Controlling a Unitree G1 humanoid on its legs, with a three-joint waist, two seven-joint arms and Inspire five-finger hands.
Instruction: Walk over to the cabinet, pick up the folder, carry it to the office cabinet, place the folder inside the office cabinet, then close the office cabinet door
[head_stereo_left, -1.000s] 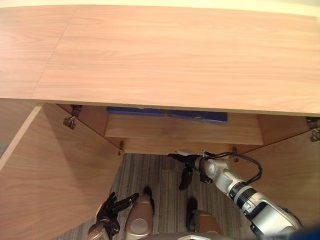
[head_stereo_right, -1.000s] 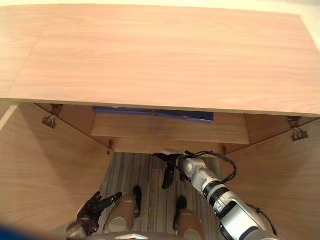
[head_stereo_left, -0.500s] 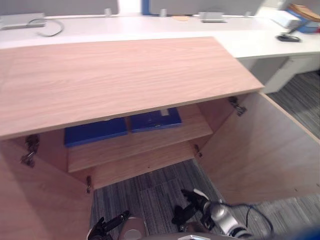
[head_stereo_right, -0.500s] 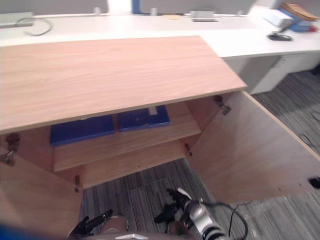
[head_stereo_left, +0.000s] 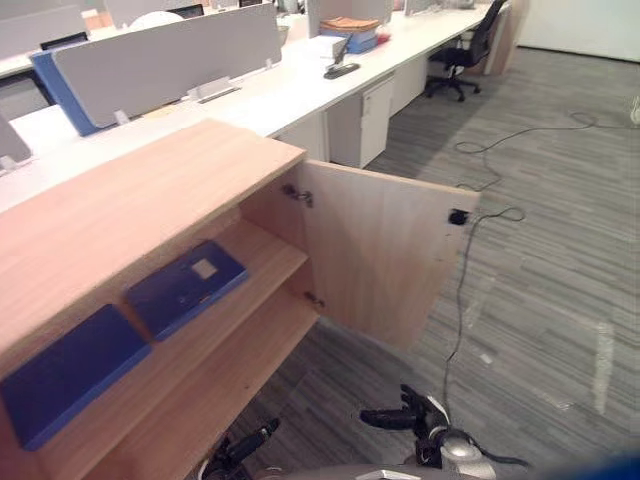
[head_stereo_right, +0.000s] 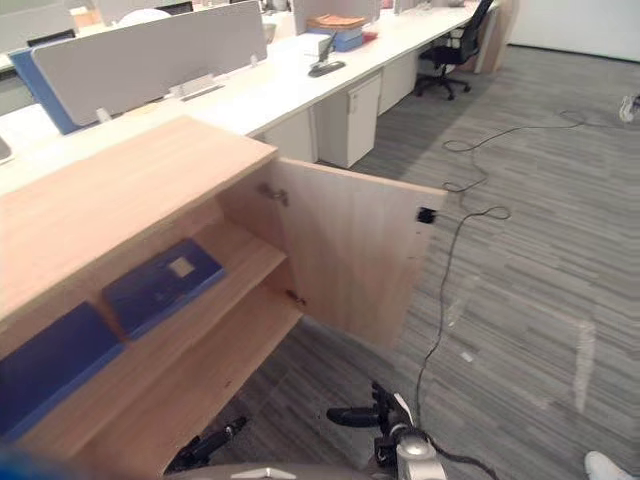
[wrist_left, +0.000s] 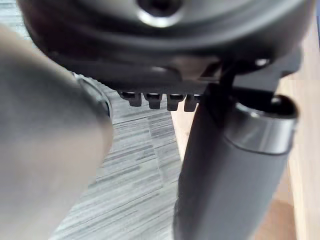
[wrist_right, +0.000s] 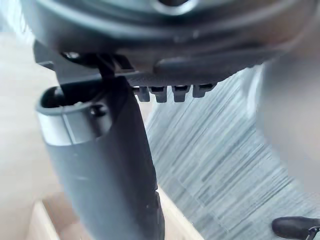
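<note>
Two blue folders lie flat on the upper shelf of a wooden cabinet (head_stereo_left: 120, 200) at the left: one with a white label (head_stereo_left: 187, 287), one further left (head_stereo_left: 62, 372). The cabinet's right door (head_stereo_left: 380, 250) stands wide open. My right hand (head_stereo_left: 400, 415) hangs low over the carpet in front of the cabinet, fingers straight, holding nothing. My left hand (head_stereo_left: 245, 445) shows at the bottom edge near the lower shelf, also open and empty. In the left wrist view its thumb (wrist_left: 230, 170) stands out over carpet and wood.
A long white desk (head_stereo_left: 300, 85) with grey dividers runs behind the cabinet, with a white pedestal (head_stereo_left: 355, 120) under it and an office chair (head_stereo_left: 455, 60) at its far end. A black cable (head_stereo_left: 470, 260) trails across the grey carpet. A person's shoe (head_stereo_right: 610, 465) shows at the lower right.
The whole picture has swung to the right, so the camera turned: the room and the open right door now show. My right hand has drawn back from the shelf edge and sits at the same height.
</note>
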